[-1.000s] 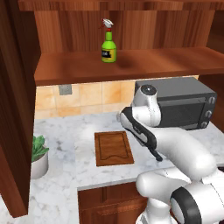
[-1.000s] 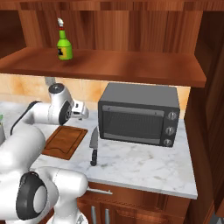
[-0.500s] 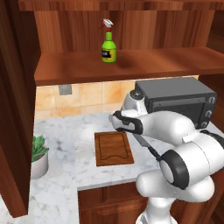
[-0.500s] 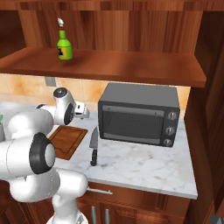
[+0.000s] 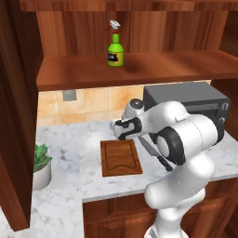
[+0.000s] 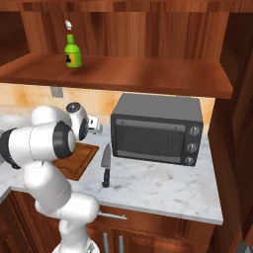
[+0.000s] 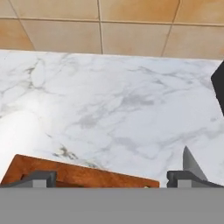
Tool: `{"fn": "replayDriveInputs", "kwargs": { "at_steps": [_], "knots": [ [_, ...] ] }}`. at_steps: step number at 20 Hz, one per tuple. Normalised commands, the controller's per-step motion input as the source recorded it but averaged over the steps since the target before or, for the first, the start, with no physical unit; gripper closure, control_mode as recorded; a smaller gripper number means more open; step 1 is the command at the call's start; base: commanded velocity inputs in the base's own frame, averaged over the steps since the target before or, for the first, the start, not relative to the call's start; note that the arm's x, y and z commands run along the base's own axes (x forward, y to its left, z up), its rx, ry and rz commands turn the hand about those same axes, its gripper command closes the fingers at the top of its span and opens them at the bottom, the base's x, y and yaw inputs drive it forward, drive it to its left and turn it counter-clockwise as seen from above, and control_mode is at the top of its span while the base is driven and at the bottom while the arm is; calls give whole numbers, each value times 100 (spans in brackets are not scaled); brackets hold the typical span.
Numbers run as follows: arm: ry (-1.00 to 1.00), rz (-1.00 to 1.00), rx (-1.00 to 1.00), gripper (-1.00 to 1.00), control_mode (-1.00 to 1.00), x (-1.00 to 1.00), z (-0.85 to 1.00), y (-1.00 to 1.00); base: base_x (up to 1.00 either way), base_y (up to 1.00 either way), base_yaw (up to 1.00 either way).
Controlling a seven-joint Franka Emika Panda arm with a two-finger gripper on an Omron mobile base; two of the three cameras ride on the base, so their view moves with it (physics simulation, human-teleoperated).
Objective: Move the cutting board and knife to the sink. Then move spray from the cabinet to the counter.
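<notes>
Now, from the left base view, the gripper hangs low over the counter, at the far edge of the cutting board. That board lies flat just below and in front of it. The knife rests on the marble just to the gripper's right side, beside the board, under the arm. Up above the gripper, the spray stands upright on the cabinet shelf. A dark toaster oven sits off to the gripper's right, and a potted plant well off to its left.

Over to the right base view: the gripper pokes out past the arm's big elbow, above the back of the cutting board. The knife lies just below it, blade pointing back toward the wall, handle toward the counter's front edge. The spray is high up and to one side on the shelf.

And the hand view: fingers spread wide apart, nothing between them, nothing held. The board's far edge sits by one finger, the knife's tip right at the other, with bare marble and tan wall tiles beyond.
</notes>
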Motion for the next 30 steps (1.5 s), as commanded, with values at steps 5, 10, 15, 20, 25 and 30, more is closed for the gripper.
{"fn": "replayDriveInputs", "kwargs": {
  "at_steps": [5,10,15,20,25,30],
  "knots": [
    [0,0,1,-100,-100,42,-35,14,0,0,0],
    [0,0,1,-100,-100,37,-28,12,0,0,0],
    [0,0,1,-100,-100,29,-28,14,0,0,0],
    [0,0,0,-100,-100,12,-28,13,0,0,0],
    [0,0,0,-100,-100,0,-21,13,0,0,0],
    [0,-3,0,-100,-100,-14,-12,5,0,0,0]
  ]
}}
